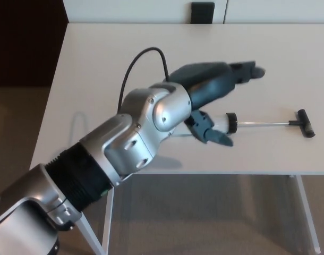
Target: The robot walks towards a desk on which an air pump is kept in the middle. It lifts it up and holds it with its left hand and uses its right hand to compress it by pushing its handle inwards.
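Left robot hand [215, 101] open, fingers apart over 1 air pump [226, 122] on 1 desk [98, 79]; holds nothing.

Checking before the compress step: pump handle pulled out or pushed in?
Pulled out. The air pump lies on the desk with bare rod showing between its black collar and the T-handle.

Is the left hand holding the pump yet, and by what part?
Not visibly: the left hand is spread open over the air pump, whose barrel it hides.
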{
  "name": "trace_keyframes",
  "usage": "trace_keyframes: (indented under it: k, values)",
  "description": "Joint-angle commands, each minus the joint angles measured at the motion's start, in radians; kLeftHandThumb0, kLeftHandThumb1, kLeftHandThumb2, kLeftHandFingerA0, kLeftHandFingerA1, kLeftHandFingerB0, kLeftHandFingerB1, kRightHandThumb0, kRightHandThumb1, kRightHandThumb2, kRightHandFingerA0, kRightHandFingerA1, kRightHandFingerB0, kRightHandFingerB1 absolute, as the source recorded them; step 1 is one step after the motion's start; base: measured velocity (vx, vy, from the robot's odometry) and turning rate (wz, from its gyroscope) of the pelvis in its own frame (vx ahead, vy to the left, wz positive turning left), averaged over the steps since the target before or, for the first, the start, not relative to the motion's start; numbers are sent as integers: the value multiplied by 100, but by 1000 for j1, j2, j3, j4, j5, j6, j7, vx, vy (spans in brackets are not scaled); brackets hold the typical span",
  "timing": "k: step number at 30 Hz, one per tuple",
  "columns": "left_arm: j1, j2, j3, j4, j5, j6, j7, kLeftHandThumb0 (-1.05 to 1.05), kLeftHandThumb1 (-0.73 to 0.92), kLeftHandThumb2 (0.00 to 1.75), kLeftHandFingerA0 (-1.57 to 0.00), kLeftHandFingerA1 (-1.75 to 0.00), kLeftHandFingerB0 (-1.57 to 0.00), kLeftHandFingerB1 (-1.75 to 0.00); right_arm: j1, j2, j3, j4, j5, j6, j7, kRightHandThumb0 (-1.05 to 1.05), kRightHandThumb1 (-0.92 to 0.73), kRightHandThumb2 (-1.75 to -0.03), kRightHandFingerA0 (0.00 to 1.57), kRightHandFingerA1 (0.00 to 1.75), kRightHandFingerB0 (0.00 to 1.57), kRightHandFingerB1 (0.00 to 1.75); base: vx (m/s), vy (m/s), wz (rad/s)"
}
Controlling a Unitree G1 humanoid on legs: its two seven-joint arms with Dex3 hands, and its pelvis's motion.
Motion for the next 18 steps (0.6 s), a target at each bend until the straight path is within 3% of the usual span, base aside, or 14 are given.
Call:
trace_keyframes:
  k: [1,2,3,10,11,12,13,18]
  values:
    - [-71,37,-98,109,256,88,-18,-50,32,72,0,-23,-4,-26,4,-30,2,-13,-4,45,19,-40,-57,-59,74,47,61,42,0,0,0]
    - [-75,36,-96,118,257,86,-14,-50,32,72,0,-23,-4,-26,-1,-32,1,0,-3,39,22,-40,-57,-59,74,47,61,42,0,0,0]
    - [-82,36,-94,131,260,85,-11,-51,42,64,-7,-21,-8,-22,0,-34,3,-3,-4,40,25,-41,-57,-59,74,47,61,42,0,0,0]
    - [-70,20,-96,142,283,83,-7,-51,34,69,-5,-25,-5,-22,18,-42,8,-64,21,88,49,-38,-62,-60,70,46,58,41,0,0,0]
    - [-62,16,-97,142,286,78,-6,-46,45,56,-6,-26,-7,-23,18,-46,9,-67,19,89,54,-33,-65,-58,72,46,58,42,0,0,0]
    - [-57,12,-96,141,289,75,-6,-46,45,56,-6,-26,-7,-23,18,-49,10,-71,16,89,55,-33,-65,-58,72,46,58,42,0,0,0]
    - [-45,4,-98,145,294,72,1,-54,35,69,-5,-32,-7,-25,21,-51,12,-83,13,92,56,-34,-65,-58,73,46,59,42,0,0,0]
    - [-14,-37,-127,173,337,91,10,-51,32,71,-2,-35,-4,-33,34,-55,16,-118,10,91,63,-34,-65,-58,73,46,60,42,0,0,0]
